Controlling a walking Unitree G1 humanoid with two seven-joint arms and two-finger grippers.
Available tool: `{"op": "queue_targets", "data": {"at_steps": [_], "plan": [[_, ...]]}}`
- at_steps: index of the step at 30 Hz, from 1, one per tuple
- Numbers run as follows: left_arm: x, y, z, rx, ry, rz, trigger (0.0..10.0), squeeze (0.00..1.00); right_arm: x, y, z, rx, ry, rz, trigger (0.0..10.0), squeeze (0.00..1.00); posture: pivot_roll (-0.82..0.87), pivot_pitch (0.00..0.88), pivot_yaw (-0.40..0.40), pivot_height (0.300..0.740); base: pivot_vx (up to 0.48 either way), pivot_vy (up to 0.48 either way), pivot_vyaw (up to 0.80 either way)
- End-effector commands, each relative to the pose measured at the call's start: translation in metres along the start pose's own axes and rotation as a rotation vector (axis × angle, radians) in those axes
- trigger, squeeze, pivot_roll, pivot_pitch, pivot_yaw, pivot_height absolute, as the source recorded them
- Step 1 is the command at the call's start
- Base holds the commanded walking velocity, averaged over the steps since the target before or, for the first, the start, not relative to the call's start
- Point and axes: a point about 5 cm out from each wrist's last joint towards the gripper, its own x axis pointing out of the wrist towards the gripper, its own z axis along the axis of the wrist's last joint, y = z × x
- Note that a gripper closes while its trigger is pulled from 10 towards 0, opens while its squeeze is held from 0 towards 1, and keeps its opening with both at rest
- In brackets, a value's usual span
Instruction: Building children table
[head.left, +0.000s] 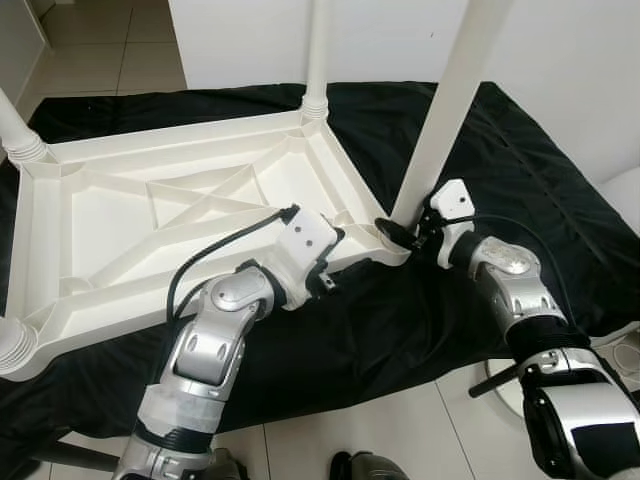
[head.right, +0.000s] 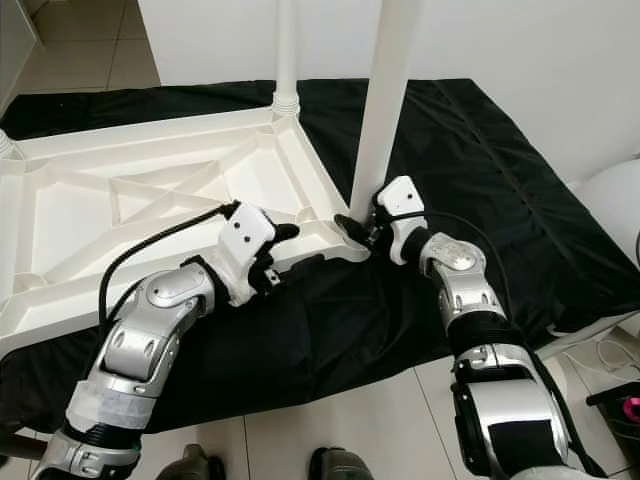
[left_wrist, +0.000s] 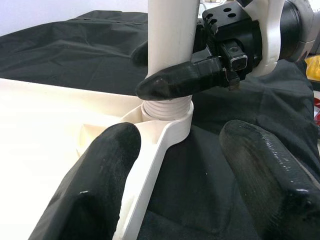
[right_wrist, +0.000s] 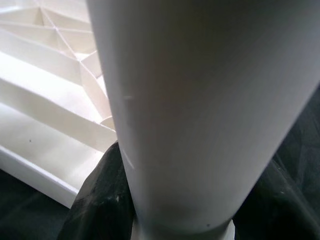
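Observation:
The white plastic table top (head.left: 150, 215) lies upside down on a black cloth (head.left: 520, 160). A tall white leg (head.left: 450, 100) stands in the socket at its near right corner (left_wrist: 167, 112). My right gripper (head.left: 400, 232) is shut on this leg just above the threaded base, one finger (left_wrist: 185, 80) in front and the other behind. My left gripper (head.left: 335, 262) is open a little to the left of that corner, its fingers (left_wrist: 100, 175) astride the table's rim. Other legs stand at the back right corner (head.left: 318, 50), the far left (head.left: 15, 125) and the near left (head.left: 12, 345).
The cloth covers a low surface whose near edge drops to a tiled floor (head.left: 400, 430). A white wall (head.left: 560, 60) rises behind. A round white object (head.left: 625, 195) sits at the right edge. My feet (head.left: 350, 465) show below.

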Motion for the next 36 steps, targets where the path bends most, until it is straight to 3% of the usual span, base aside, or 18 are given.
{"op": "queue_targets", "data": {"at_steps": [1,8,17,26,28,29,32,35,36], "plan": [[0.000,0.005,0.001,0.003,0.011,0.104,10.0,0.00,-0.005,0.010,-0.029,0.160,0.088,-0.007,10.0,0.00,-0.06,0.102,-0.026,0.740,0.000,0.000,0.00],[0.000,0.006,0.001,0.004,0.012,0.101,10.0,0.00,0.000,0.007,-0.030,0.301,0.074,-0.060,10.0,0.00,-0.06,0.105,-0.020,0.740,0.000,0.000,0.00],[0.000,0.006,0.001,0.003,0.013,0.101,10.0,0.00,0.007,0.005,-0.029,0.288,0.111,-0.098,10.0,0.00,-0.06,0.106,-0.025,0.740,0.000,0.000,0.00],[-0.004,0.007,-0.001,0.000,0.016,0.117,10.0,0.00,0.015,0.016,-0.029,0.270,0.087,-0.179,10.0,0.00,-0.05,0.108,-0.039,0.740,0.000,0.000,0.00],[-0.005,0.007,-0.002,0.004,0.018,0.119,10.0,0.00,0.016,0.017,-0.029,0.301,0.063,-0.302,10.0,0.00,-0.05,0.107,-0.046,0.740,0.000,0.000,0.00],[-0.005,0.007,-0.002,0.004,0.018,0.119,10.0,0.00,0.016,0.017,-0.029,0.301,0.063,-0.302,10.0,0.00,-0.05,0.107,-0.046,0.740,0.000,0.000,0.00],[-0.007,0.007,-0.003,0.008,0.021,0.123,10.0,0.00,0.016,0.021,-0.030,0.362,0.046,-0.534,10.0,0.00,-0.05,0.103,-0.049,0.740,0.000,0.000,0.00],[-0.007,0.008,-0.003,0.011,0.021,0.124,10.0,0.00,0.017,0.026,-0.027,0.364,0.032,-0.598,10.0,0.00,-0.05,0.101,-0.052,0.740,0.000,0.000,0.00],[-0.007,0.009,-0.004,0.014,0.022,0.125,10.0,0.00,0.019,0.035,-0.025,0.377,0.018,-0.640,10.0,0.00,-0.05,0.101,-0.052,0.740,0.000,0.000,0.00]]}}
